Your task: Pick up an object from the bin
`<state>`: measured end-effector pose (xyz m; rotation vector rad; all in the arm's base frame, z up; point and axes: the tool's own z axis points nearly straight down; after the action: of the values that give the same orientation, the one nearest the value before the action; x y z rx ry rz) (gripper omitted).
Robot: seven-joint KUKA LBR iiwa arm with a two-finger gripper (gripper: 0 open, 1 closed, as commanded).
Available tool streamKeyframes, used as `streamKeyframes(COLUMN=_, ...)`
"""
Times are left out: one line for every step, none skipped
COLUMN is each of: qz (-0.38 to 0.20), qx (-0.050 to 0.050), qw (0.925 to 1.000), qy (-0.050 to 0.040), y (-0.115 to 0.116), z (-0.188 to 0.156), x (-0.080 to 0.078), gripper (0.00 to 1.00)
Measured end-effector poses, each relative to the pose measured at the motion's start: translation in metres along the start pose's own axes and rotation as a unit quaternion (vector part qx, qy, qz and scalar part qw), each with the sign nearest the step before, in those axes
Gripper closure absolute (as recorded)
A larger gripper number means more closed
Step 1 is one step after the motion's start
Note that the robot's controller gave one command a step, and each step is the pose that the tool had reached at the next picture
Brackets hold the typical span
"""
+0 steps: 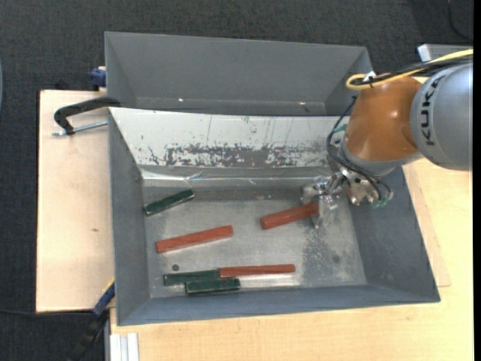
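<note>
Tool sits low at right-middle of grey metal bin, at the right end of a flat red rectangular bar; bar's long axis runs left from tool, dipping slightly; cannot tell whether tool is apart or clamped on it; other red bars and dark green bars lie well apart, lower left.

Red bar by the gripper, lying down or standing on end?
Lying down: the red bar shows its full length, right end at the gripper; whether that end is lifted, cannot tell.
</note>
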<state>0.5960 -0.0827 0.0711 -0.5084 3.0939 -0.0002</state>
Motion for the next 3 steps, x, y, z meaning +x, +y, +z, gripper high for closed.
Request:
streamKeyframes(qz=-0.014, qx=-0.001, qw=0.9999, qy=0.0024, y=0.003, z=0.0, x=0.011, gripper=1.0)
streamKeyframes(qz=-0.042, qx=0.0, qw=0.9991, qy=-0.0004, y=-0.011, z=-0.117, x=0.014, gripper=1.0)
streamKeyframes(qz=-0.042, qx=0.0, qw=0.9991, qy=-0.0003, y=-0.011, z=-0.117, x=0.014, gripper=1.0)
